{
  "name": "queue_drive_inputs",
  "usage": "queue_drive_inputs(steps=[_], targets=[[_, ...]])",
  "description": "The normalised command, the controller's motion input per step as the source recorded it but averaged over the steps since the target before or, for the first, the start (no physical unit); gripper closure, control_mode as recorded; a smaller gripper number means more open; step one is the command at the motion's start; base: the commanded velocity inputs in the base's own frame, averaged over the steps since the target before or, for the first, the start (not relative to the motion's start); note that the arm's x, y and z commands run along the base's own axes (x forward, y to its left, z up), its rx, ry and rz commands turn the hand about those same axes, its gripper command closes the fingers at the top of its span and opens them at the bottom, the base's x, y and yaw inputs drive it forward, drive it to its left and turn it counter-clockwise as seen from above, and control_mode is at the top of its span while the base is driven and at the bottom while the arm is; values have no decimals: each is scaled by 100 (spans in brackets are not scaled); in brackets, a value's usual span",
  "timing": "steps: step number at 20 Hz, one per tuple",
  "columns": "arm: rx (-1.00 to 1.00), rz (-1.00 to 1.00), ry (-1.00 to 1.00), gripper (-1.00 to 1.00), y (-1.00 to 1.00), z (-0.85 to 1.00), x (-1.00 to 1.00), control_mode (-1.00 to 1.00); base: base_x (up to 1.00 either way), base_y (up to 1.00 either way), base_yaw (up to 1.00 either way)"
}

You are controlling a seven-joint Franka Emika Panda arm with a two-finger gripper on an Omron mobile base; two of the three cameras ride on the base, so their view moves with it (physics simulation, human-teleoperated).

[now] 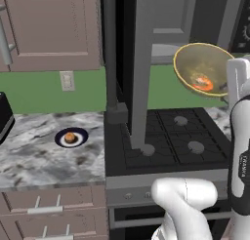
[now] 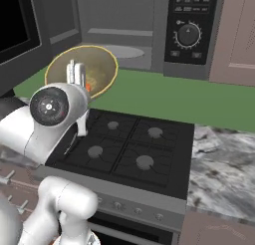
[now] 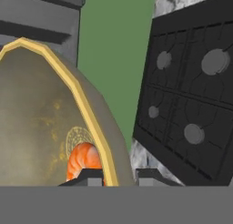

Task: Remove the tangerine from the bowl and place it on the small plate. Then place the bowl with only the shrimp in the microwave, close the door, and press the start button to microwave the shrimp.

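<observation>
My gripper (image 3: 119,177) is shut on the rim of the yellowish-tan bowl (image 3: 41,118), one finger inside and one outside. The bowl (image 1: 200,63) hangs tilted above the stove, in front of the open microwave (image 2: 124,35), with my gripper (image 1: 228,85) at its right edge. The shrimp (image 1: 203,83) lies low in the bowl, close to the fingers (image 3: 91,176). The door (image 2: 15,25) stands swung open at the left. On the left counter, the tangerine (image 1: 70,136) sits on the small plate (image 1: 59,138).
A black four-burner stove (image 2: 129,144) lies under the bowl. Marble counter (image 1: 34,151) runs on both sides of it. A black appliance (image 1: 5,114) stands at the far left. The microwave's control panel (image 2: 189,25) is right of its cavity.
</observation>
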Motion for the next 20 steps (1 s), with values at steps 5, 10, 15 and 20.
queue_drive_inputs(steps=[5,10,15,20], targets=[[9,1,0,100,-8,12,76,-100,0,0,0],[4,6,0,100,-6,1,72,-100,0,0,0],[0,2,3,100,0,12,71,-100,0,0,0],[0,0,1,100,0,23,59,-100,0,0,0]])
